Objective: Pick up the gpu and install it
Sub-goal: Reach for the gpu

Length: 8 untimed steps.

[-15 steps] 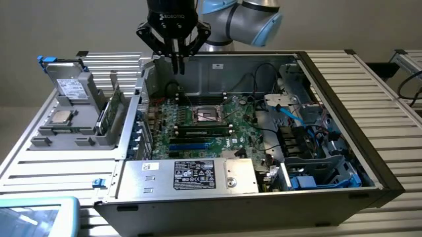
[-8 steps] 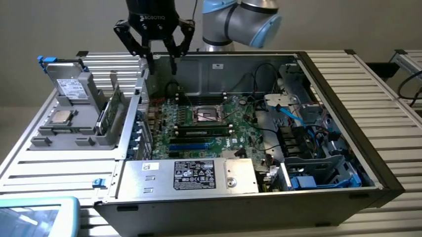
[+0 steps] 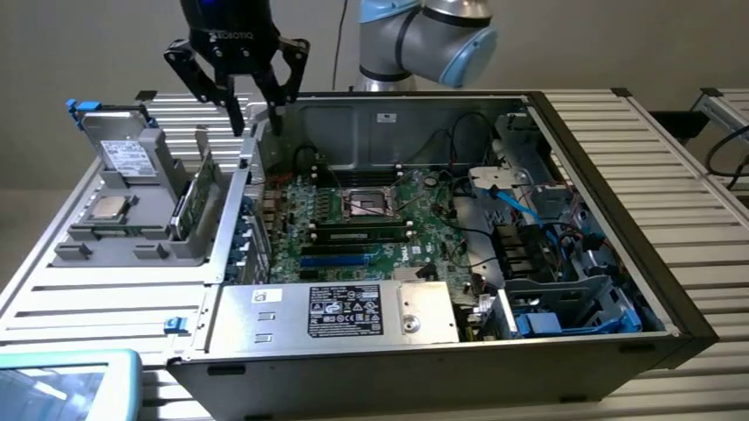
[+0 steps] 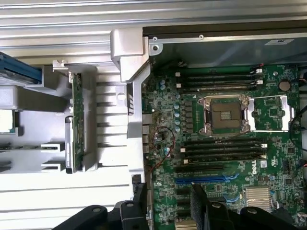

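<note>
The gpu point(image 4: 77, 120) is a thin green card with a silver end bracket. It stands on edge in a slot of the grey parts rack point(image 4: 110, 134) beside the open computer case, and it appears as the gpu point(image 3: 207, 189) at the exterior view's left. My gripper point(image 3: 259, 125) hangs open with nothing between its fingers, above the case's wall next to the rack and higher than the card. The black fingers point(image 4: 199, 206) frame the motherboard's point(image 4: 225, 158) expansion slots, and the gripper point(image 4: 170, 208) is only part open there.
The open case point(image 3: 609, 228) holds the motherboard point(image 3: 351, 219), cables, a blue drive cage and a power supply point(image 3: 351, 311). The rack point(image 3: 117, 232) also carries a processor point(image 3: 108, 208) and a drive. A light blue-edged screen point(image 3: 59, 377) sits at the front left corner.
</note>
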Each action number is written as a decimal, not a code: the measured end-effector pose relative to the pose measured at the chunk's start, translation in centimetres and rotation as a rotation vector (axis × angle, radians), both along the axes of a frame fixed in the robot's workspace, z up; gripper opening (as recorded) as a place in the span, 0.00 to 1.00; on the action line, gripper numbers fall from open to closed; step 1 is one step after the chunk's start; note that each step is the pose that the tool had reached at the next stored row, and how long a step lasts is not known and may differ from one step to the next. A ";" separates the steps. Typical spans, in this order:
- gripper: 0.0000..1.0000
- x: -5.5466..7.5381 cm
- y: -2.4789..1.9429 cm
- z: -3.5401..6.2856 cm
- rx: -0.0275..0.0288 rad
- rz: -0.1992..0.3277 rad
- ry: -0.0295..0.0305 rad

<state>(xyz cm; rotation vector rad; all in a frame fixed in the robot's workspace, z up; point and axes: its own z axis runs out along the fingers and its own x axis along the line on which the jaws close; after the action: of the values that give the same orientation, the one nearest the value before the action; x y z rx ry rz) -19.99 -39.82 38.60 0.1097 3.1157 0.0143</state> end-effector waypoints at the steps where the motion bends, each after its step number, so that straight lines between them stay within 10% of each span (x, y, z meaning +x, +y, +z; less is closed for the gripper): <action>1: 0.49 -0.5 0.01 -0.04 0.0001 0.000 0.0000; 8: 0.49 -3.6 0.30 -0.37 0.0000 0.000 0.0000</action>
<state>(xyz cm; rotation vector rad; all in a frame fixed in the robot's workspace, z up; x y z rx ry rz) -23.63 -39.52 38.23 0.1097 3.1156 0.0143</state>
